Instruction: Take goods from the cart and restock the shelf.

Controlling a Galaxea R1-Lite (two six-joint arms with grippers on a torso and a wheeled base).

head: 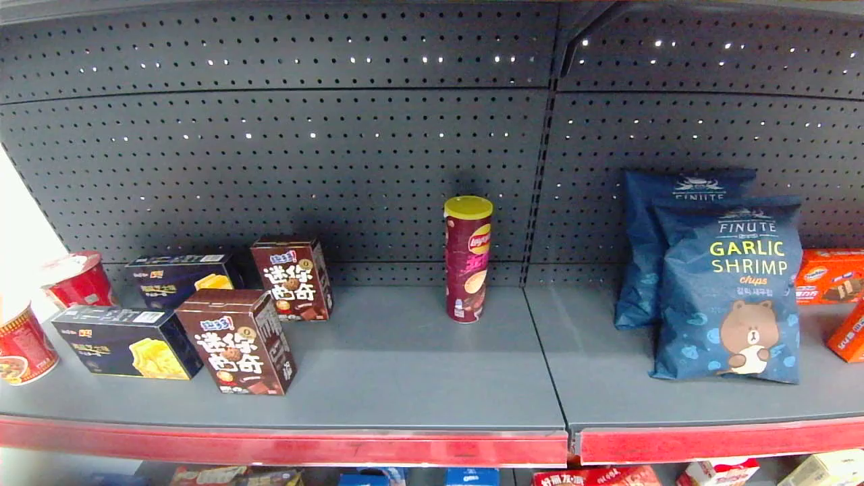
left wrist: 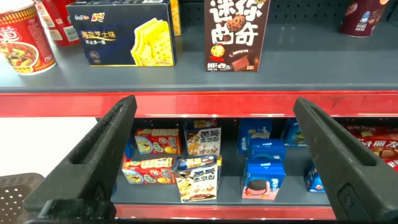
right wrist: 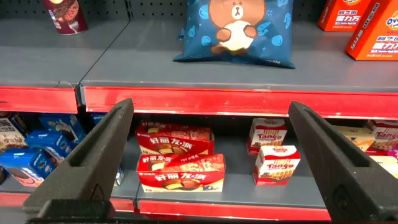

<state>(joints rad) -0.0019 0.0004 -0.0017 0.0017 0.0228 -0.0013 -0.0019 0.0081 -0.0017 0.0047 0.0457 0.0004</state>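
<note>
Left gripper [left wrist: 214, 99] & right gripper [right wrist: 210, 102] spread, empty, facing shelf [head: 405, 364] — chip can [head: 467, 263] on it prob. light, stiff, slick — grip mid-tube.

On your shelf [head: 405, 364], from the left, you have two red cups [head: 23, 347], two dark blue boxes [head: 128, 341] and two brown boxes [head: 243, 341]. A can [head: 467, 260] stands upright alone mid-shelf, near the back. Right of it, two blue bags [head: 732, 290] stand one behind the other, with orange boxes [head: 829, 275] beside them.
</note>
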